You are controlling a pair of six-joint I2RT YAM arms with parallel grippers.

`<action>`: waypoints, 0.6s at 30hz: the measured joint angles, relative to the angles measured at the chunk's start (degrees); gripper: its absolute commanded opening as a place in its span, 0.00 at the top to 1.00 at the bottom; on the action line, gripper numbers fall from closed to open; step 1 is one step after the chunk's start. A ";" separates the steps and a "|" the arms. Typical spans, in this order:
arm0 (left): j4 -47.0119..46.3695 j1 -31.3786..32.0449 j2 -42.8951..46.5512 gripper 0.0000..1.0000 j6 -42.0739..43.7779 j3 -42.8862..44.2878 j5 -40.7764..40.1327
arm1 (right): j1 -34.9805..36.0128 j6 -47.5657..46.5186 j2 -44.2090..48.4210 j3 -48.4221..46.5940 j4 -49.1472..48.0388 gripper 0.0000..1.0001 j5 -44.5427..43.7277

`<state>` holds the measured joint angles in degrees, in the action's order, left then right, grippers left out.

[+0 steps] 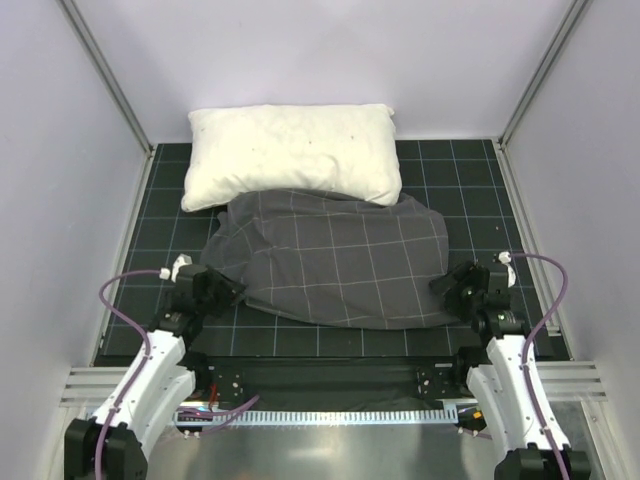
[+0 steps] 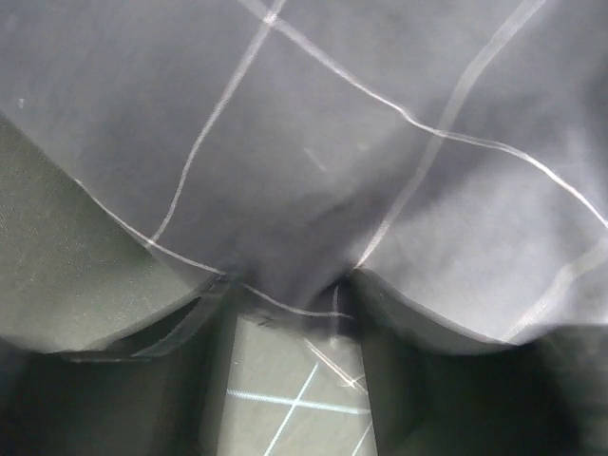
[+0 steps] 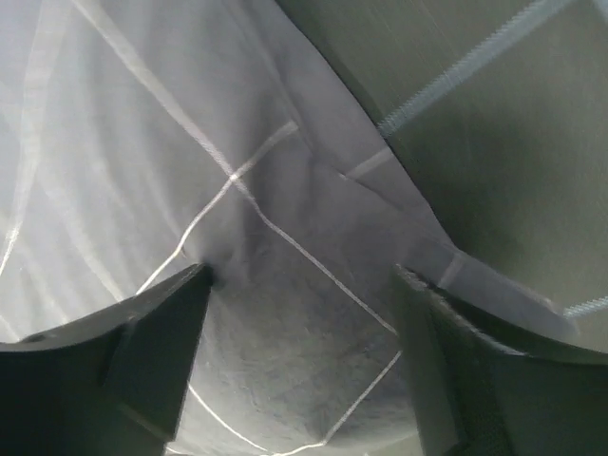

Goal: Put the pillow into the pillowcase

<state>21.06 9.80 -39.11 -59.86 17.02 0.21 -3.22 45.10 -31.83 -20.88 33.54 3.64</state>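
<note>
The dark grey pillowcase [image 1: 340, 260] with its thin light grid lies bulging in the middle of the black mat. The pillow is in plain sight; its cream fabric shows in the top view. My left gripper [image 1: 233, 291] is at the case's left edge. In the left wrist view the pillowcase [image 2: 332, 142] drapes over the fingertips, and a fold of its hem hangs between the parted jaws of the left gripper [image 2: 294, 323]. My right gripper [image 1: 442, 286] is at the case's right end. There the right gripper [image 3: 304, 285] stands open, with the pillowcase [image 3: 190, 142] swelling between its fingers.
A large plain white lumpy pillow [image 1: 290, 155] lies at the back, its front edge touching the case. The black gridded mat [image 1: 480, 180] is walled by light panels left, right and behind. A metal plate [image 1: 330, 450] runs along the near edge between the arm bases.
</note>
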 measured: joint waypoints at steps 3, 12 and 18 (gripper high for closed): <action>-2.86 0.00 -3.78 0.89 -1.36 -1.75 -0.74 | 0.02 3.39 -3.58 0.50 -0.44 0.96 -0.13; 8.37 0.20 5.46 0.82 -2.80 1.49 -13.18 | 0.35 12.07 -4.52 -10.45 16.65 0.70 -15.52; 17.64 0.61 27.61 0.02 -4.37 4.92 -23.21 | 0.00 12.85 1.90 -12.98 23.93 0.25 -22.67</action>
<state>38.70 10.41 -11.51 -64.23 21.93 -23.00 -3.22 57.95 -29.93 -33.87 57.47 -19.03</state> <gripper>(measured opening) 0.917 0.694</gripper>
